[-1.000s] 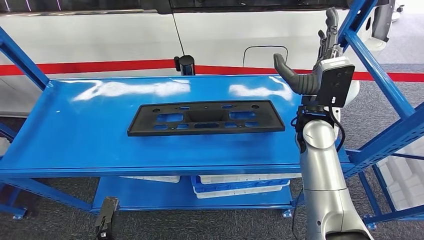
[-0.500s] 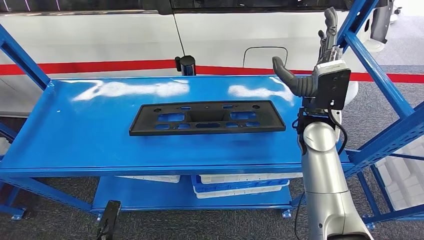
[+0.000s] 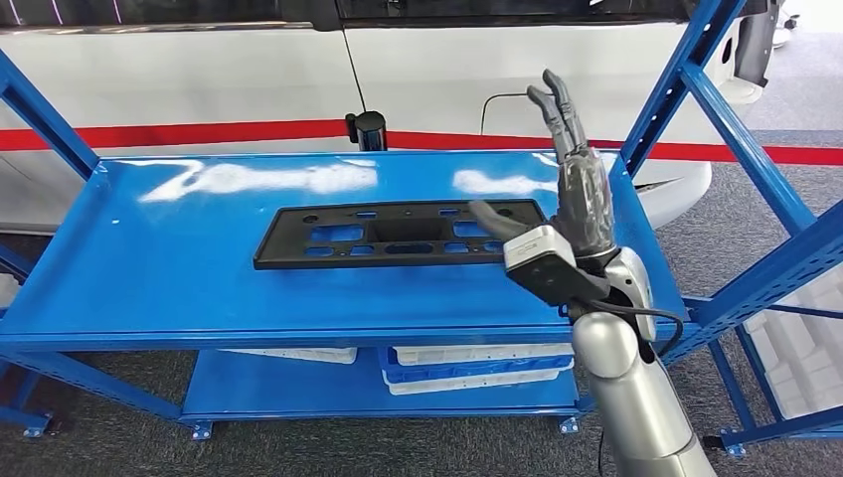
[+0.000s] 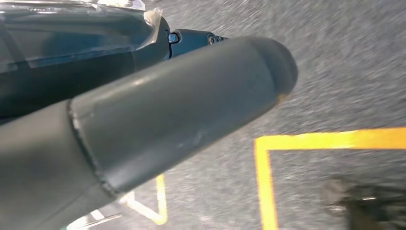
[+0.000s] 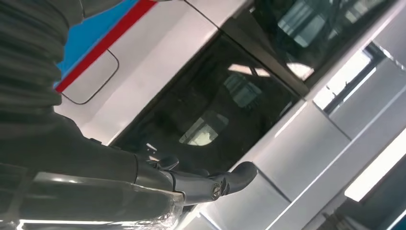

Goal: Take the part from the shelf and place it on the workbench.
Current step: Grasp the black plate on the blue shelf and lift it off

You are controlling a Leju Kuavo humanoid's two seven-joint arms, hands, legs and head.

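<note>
Head view: the flat black plastic panel with cut-outs (image 3: 406, 235) lies mid-shelf on the glossy blue metal shelf (image 3: 149, 278). The right hand (image 3: 569, 194) hovers at its right end, fingers spread, empty; it should lower squarely over the panel's middle, just right of centre.

Left wrist view: the left hand (image 4: 143, 120) hangs over grey floor; I cannot tell its grip.

Right wrist view: the dark fingers (image 5: 201, 184) extend, holding nothing.

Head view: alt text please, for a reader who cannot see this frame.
A flat black plastic part with cut-out slots lies on the top deck of a blue metal shelf. The robot's right hand is raised at the part's right end, fingers spread and pointing up, holding nothing. White trays sit on the lower deck, and a white vehicle with a red stripe stands behind.
</note>
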